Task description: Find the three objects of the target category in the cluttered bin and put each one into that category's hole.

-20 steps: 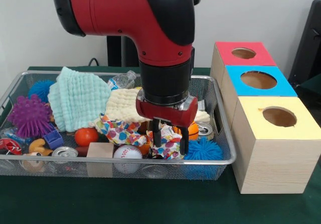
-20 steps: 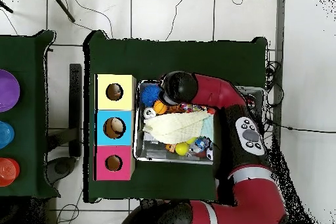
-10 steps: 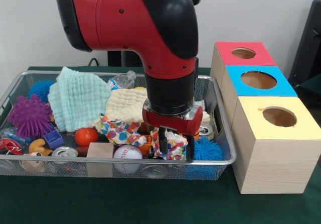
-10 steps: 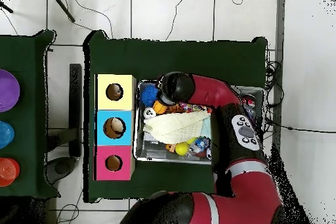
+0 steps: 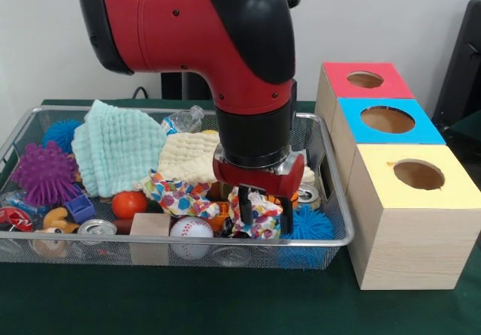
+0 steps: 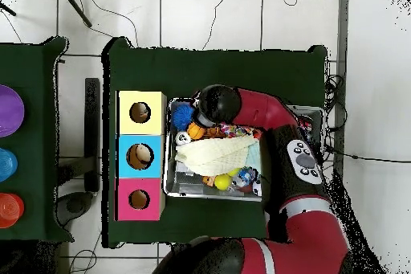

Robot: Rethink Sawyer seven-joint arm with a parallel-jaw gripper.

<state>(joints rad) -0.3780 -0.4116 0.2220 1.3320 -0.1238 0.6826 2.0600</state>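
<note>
Crumpled polka-dot cloth point(image 5: 259, 216), black fingers point(image 5: 245, 211) astride

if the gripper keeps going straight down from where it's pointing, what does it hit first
Most likely the polka-dot cloth: the gripper points down with the cloth bunched between its open fingers. What lies under the cloth is hidden.

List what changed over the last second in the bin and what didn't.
The hand slid toward the boxes and sank lower, its fingers now astride the spotted cloth. Nothing was lifted or dropped. The baseball, the other toys, the towels and the three boxes stayed put.
</note>
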